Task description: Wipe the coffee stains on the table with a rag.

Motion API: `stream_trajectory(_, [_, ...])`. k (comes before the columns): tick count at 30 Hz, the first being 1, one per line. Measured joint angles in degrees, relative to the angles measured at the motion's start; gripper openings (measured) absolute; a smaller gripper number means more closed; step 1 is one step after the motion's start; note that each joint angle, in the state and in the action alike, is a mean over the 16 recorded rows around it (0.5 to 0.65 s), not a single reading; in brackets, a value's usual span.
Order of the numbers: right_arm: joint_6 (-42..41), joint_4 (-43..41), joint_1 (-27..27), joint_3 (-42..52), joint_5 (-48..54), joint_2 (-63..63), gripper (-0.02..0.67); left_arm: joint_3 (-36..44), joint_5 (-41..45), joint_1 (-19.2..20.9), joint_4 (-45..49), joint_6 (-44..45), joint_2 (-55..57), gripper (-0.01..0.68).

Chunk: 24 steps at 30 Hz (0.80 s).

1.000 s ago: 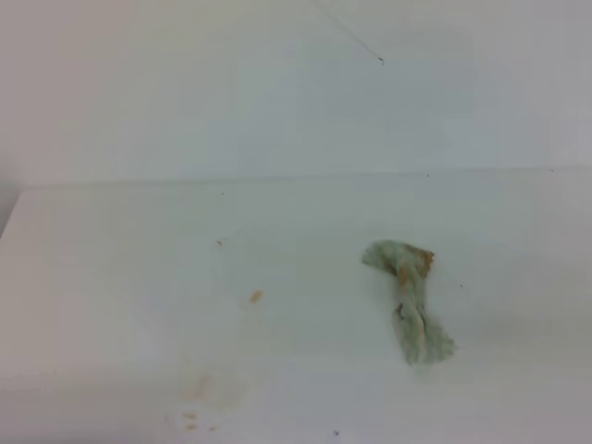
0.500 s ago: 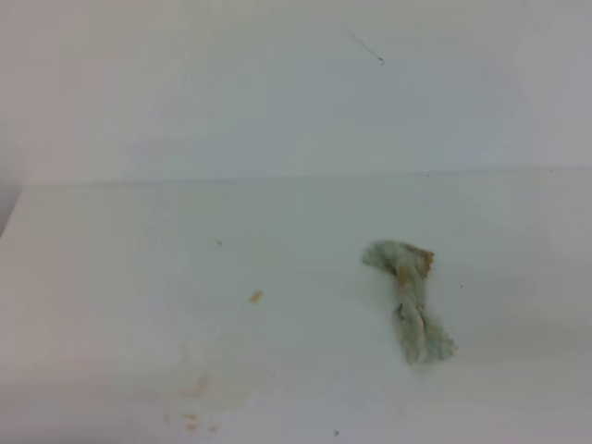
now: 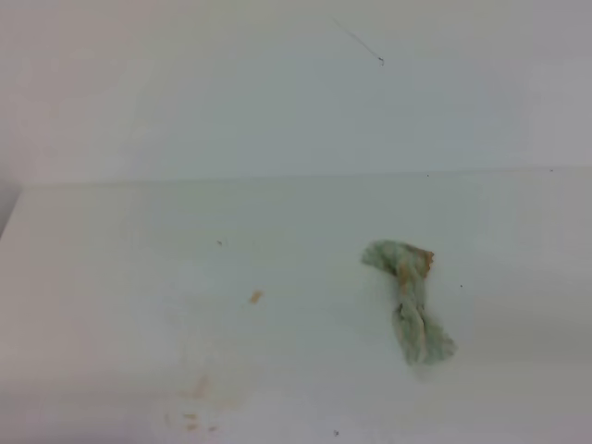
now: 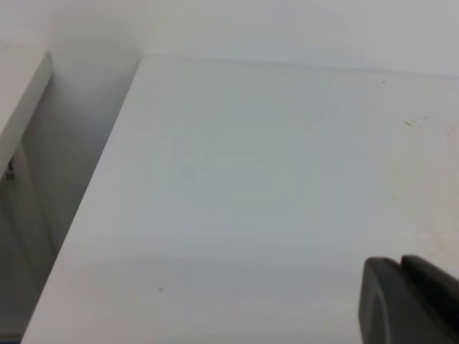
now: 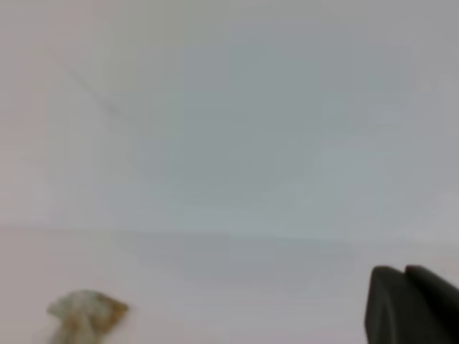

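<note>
Nearest, pale tan-orange coffee smears (image 3: 196, 388) and a small orange speck (image 3: 256, 297) mark the plain white matte worktop (image 3: 111, 277). Farther right, well apart, the crumpled pale green-and-white rag with a brown-orange soiled patch (image 3: 408, 298) lies loose. It looks soft, light and limp; pinching its bunched middle seems best. The dark right gripper (image 5: 412, 304) is closed and empty; the left gripper (image 4: 409, 301) looks closed too.
</note>
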Motion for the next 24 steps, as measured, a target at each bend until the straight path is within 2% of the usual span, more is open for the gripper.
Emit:
stream_trajectory(4, [1.6,0.57,-6.52,6.06,0.77,-5.81,0.0,-0.4,0.16,0.02,-0.01,0.0,0.29,-0.002])
stream_trajectory(10, [2.46,-0.79,-11.98,12.83,3.7,-11.75,0.0,-0.27,0.1,0.01,0.0,0.0,0.19,-0.002])
stream_trajectory(24, [6.13,-6.67,-13.1,15.57,9.24,-13.36,0.0,-0.13,0.06,0.01,0.01,0.0,0.09,-0.002])
